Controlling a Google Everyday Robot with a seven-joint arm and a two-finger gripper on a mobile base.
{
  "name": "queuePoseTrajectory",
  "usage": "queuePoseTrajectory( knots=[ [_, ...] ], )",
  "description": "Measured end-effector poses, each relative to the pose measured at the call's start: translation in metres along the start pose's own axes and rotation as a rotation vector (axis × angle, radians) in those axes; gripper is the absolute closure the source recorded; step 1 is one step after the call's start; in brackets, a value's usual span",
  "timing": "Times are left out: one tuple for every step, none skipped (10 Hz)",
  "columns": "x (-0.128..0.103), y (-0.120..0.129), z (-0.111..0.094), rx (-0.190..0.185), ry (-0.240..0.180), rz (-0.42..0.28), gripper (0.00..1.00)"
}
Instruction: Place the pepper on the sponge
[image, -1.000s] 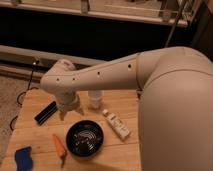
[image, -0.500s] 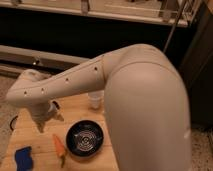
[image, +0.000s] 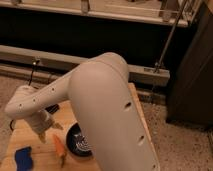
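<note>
Camera view, as I see it from the operator's station. One pepper (image: 60, 149): a small, slender orange piece, tapered like a carrot and darker at the end nearest the camera. It lies flat on the wooden table (image: 14, 142), between the sponge (image: 23, 158) and the black bowl (image: 80, 144). It is just beside the bowl's left rim and apart from the sponge. One sponge: a flat bright-blue pad with a wavy outline at the table's near left corner, nothing resting on it. One bowl, partly hidden by the white arm (image: 100, 110), which fills the middle of the view. One gripper (image: 49, 131): it hangs just above and to the left of the pepper. Its two tan-tipped fingers (image: 41, 135) are spread and released, grasping nothing.
</note>
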Motion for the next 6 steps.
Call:
queuePoseTrajectory(
  knots=[
    [-0.001, -0.005, 0.015, 0.004, 0.022, 0.005, 0.35],
    [-0.004, -0.005, 0.021, -0.008, 0.025, 0.012, 0.35],
    [-0.006, -0.006, 0.029, -0.026, 0.034, 0.018, 0.35],
    [-0.007, -0.004, 0.033, -0.036, 0.042, 0.013, 0.35],
    [-0.007, 0.001, 0.038, -0.045, 0.052, 0.001, 0.35],
    [-0.006, 0.005, 0.044, -0.043, 0.069, -0.012, 0.35]
  ],
)
